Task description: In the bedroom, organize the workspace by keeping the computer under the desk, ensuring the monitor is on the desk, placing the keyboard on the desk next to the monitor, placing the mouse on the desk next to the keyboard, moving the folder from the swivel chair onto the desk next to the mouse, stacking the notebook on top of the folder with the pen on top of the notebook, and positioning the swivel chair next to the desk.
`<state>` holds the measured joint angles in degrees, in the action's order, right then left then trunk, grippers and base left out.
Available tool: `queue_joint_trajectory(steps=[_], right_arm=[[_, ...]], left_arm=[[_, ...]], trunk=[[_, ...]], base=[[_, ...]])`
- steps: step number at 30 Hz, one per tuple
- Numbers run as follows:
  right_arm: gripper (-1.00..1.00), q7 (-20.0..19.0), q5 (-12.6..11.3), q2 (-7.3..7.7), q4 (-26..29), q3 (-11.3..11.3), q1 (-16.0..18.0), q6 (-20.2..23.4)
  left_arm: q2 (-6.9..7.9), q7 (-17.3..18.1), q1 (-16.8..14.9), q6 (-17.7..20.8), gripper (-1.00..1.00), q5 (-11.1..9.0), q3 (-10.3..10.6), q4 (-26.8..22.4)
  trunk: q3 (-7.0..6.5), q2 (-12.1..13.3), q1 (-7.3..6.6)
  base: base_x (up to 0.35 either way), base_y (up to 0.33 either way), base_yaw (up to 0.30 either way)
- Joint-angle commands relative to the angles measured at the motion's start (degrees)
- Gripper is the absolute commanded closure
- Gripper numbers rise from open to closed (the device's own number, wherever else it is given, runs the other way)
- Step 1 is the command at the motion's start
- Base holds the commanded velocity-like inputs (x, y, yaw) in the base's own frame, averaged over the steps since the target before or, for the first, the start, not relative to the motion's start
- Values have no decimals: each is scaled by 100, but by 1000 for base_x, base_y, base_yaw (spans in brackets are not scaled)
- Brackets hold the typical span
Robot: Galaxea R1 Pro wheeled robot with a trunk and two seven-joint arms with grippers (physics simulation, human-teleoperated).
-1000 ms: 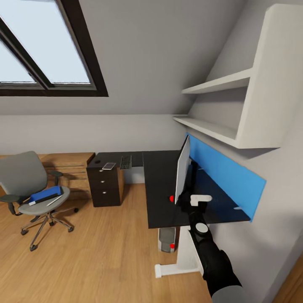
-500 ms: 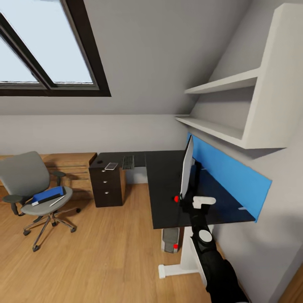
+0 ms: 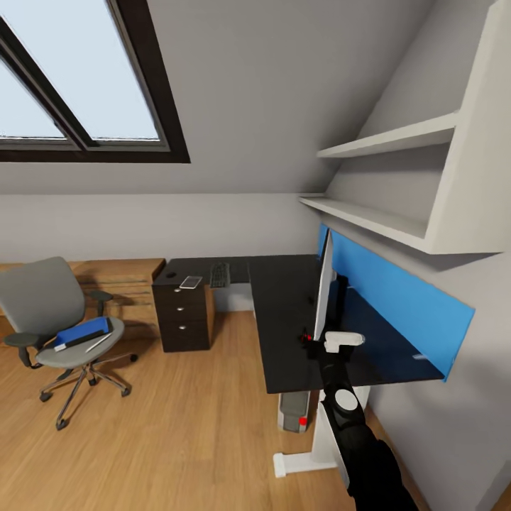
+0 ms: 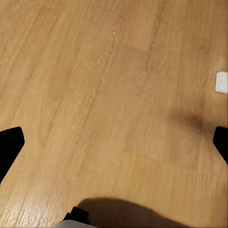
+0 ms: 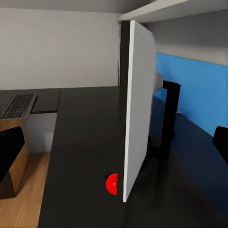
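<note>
The wide thin black flat monitor with silver edge (image 5: pixel 137 109) stands edge-on on the glossy black L-shaped worktop (image 3: pixel 284 319), just ahead of the right gripper (image 5: pixel 114 142), whose jaws are spread wide and empty. It is judged rigid, top-heavy and fragile at the panel, best taken by the black stand (image 5: pixel 170 111) behind. The left gripper (image 4: pixel 114 142) is likewise wide open, nothing held, over the wooden floor (image 4: pixel 109 95).

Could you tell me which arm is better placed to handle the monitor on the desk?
Right: the right gripper sits by the monitor edge over the desk; the left gripper faces floor.

The long glossy black L-shaped desk (image 3: pixel 284 319) carries a thin silver-edged monitor (image 3: pixel 325 287) standing edge-on. A slim dark keyboard (image 3: pixel 219 274) lies at its far end. A small pale rectangular item (image 3: pixel 190 282) lies beside the keyboard.
</note>
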<state>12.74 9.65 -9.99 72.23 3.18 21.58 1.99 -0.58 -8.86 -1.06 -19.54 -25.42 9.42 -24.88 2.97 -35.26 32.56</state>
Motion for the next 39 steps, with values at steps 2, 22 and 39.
queue_joint_trajectory(steps=[2,22,39], right_arm=[[-100,34,54,-1,-1,7,4,21],[-100,35,60,-1,17,-11,4,12],[-100,35,63,-1,18,-26,4,15]], left_arm=[[5,-46,-3,-24,-100,-32,50,1],[6,-46,-3,-24,-100,-24,51,1],[7,-46,-5,-24,-100,-24,59,1]], trunk=[[11,-9,3],[11,-9,3],[11,-9,3]], base=[[184,150,0],[129,26,0],[131,0,0]])
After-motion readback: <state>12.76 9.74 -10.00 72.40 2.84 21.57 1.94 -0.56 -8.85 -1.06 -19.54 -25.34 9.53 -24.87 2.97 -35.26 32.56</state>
